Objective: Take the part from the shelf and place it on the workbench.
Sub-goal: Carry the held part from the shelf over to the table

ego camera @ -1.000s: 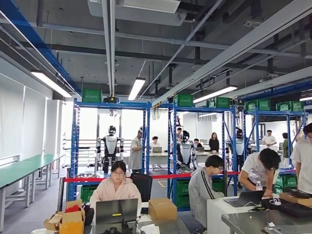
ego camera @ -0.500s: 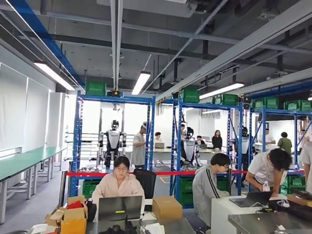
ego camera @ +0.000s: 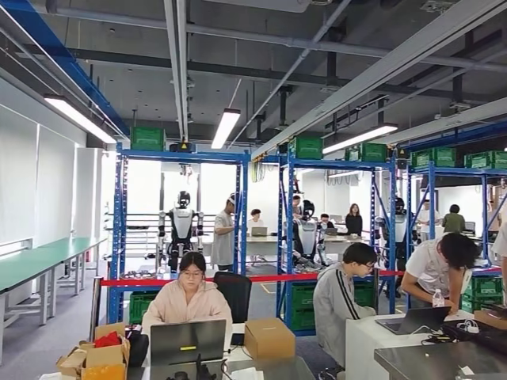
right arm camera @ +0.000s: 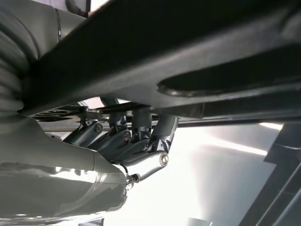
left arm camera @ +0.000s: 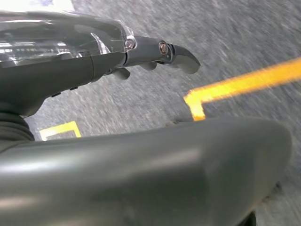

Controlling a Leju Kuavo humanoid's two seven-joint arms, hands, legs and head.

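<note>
The left hand (left arm camera: pixel 106 61) is smooth dark grey under a glossy, light-catching cover, with darker fingers (left arm camera: pixel 177 52) pinned by small silver screws. A thick grey thumb (left arm camera: pixel 149 174) looks matte and rounded. The right hand (right arm camera: pixel 117 146) has a pale grey ribbed cover (right arm camera: pixel 14 70) and shiny shell — its dark fingers (right arm camera: pixel 149 141) are metal links with bright round screw heads.

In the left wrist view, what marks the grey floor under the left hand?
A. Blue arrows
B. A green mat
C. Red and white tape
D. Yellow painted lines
D: below the left hand, the grey floor carries a yellow line that bends at a corner, and a second yellow corner mark lies nearer the wrist.
</note>
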